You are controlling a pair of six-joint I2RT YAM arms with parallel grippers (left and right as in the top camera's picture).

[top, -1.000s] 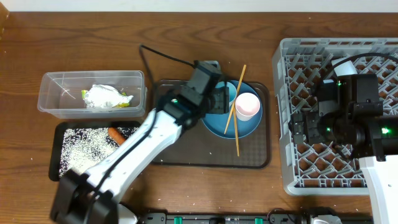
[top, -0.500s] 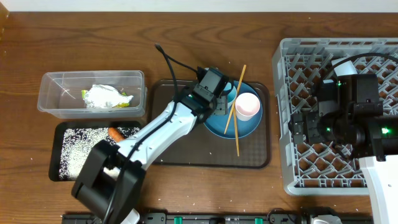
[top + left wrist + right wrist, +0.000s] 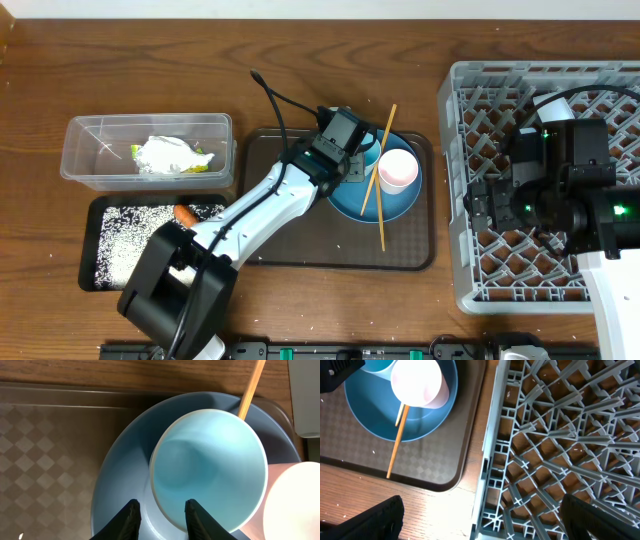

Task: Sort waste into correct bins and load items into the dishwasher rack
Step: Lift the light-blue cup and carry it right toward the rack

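Cup [image 3: 210, 470] light blue; plate [image 3: 117, 482] deeper blue; tray [image 3: 50, 450] brown (checker pattern); rack [image 3: 450, 230] light grey lattice.

Light blue cup [image 3: 369, 151] mostly hidden under left arm [image 3: 268, 202]; white-pink cup [image 3: 296, 499] cropped by wrist-view edge.

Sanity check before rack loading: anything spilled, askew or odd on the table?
Minor only. Two chopsticks lie splayed across the blue plate, one tip overhanging the brown serving tray's far edge. A few rice grains look scattered on that tray.
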